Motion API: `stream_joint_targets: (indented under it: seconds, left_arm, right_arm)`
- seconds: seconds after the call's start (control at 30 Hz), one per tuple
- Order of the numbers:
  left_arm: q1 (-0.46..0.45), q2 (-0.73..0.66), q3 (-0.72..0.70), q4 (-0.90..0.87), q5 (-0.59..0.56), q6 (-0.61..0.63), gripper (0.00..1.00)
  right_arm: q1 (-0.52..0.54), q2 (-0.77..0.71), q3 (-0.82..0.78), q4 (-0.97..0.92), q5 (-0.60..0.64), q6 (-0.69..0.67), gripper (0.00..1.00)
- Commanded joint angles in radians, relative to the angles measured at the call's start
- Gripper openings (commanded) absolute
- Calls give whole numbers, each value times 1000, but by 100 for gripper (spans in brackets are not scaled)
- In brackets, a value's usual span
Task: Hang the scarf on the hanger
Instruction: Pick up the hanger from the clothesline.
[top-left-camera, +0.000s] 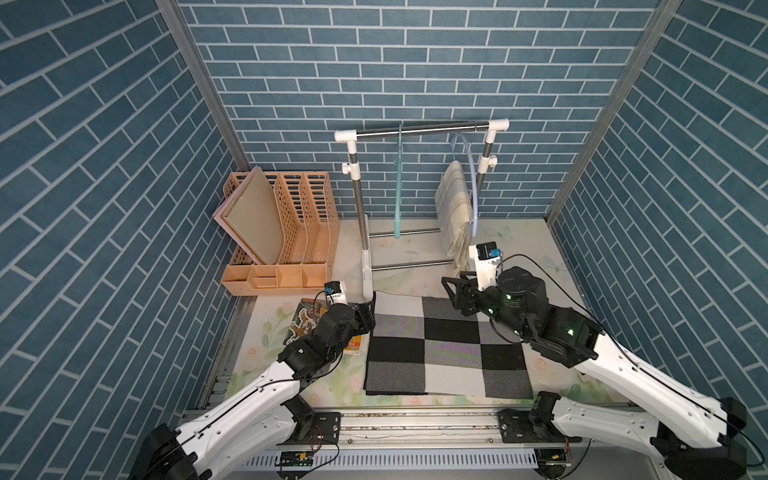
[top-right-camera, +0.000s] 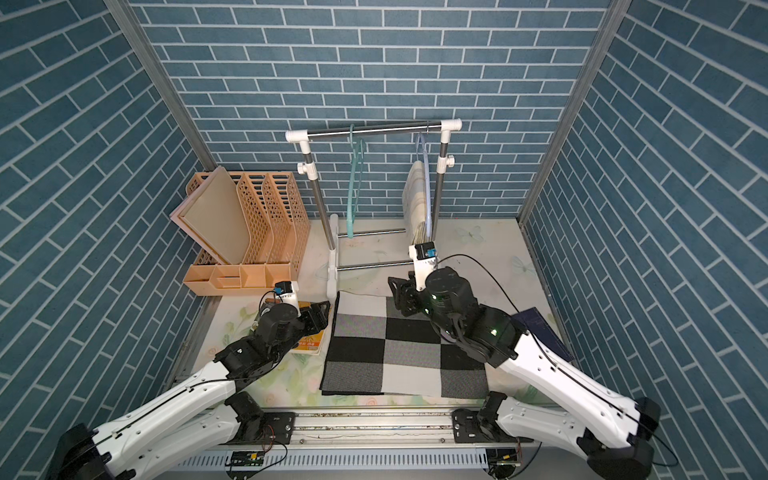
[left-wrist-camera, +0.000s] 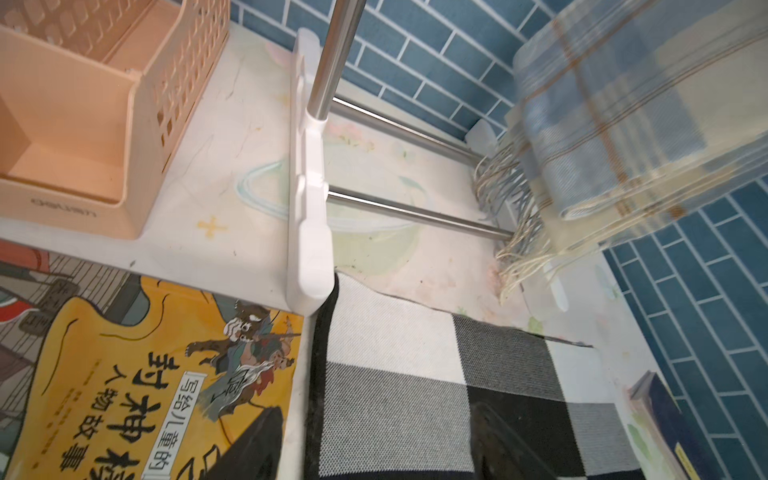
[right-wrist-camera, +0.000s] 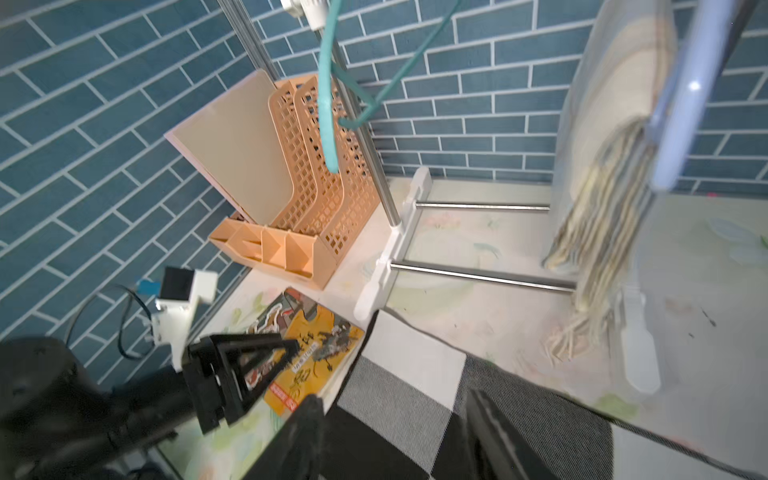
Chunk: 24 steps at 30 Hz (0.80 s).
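Checked knitted scarf (top-left-camera: 444, 345) lies folded flat on table (top-left-camera: 415, 286), soft and limp. Left gripper (left-wrist-camera: 374, 409) and right gripper (right-wrist-camera: 392, 397) both open, empty, raised above its far corners, probably to lift cloth evenly. Behind: thin teal plastic hanger (top-left-camera: 398, 183) hangs empty on steel rail (top-left-camera: 419, 129).

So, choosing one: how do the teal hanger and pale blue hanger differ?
The teal hanger hangs bare; the pale blue hanger carries a plaid scarf. Along the top rail, the teal hanger sits toward the middle, the pale blue hanger near one end. Both hook over it.
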Motion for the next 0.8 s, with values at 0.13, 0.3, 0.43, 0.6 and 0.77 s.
stream_joint_targets:
  seconds: [0.13,0.3,0.43,0.6,0.77]
  left_arm:
    - [4,4,-63,81,-7,-21,74]
    - [5,-9,-101,113,1,-27,74]
    - [4,-9,-135,155,33,-40,74]
    - [4,11,-170,210,65,-56,74]
    - [3,37,-185,241,87,-64,74]
  right_arm:
    - [48,321,319,109,245,-9,63]
    - [39,544,588,52,304,-50,67]
    - [-1,699,793,-25,327,-40,67]
    - [-87,898,1074,-187,286,-6,66]
    - [-124,1008,1211,-246,256,-10,58]
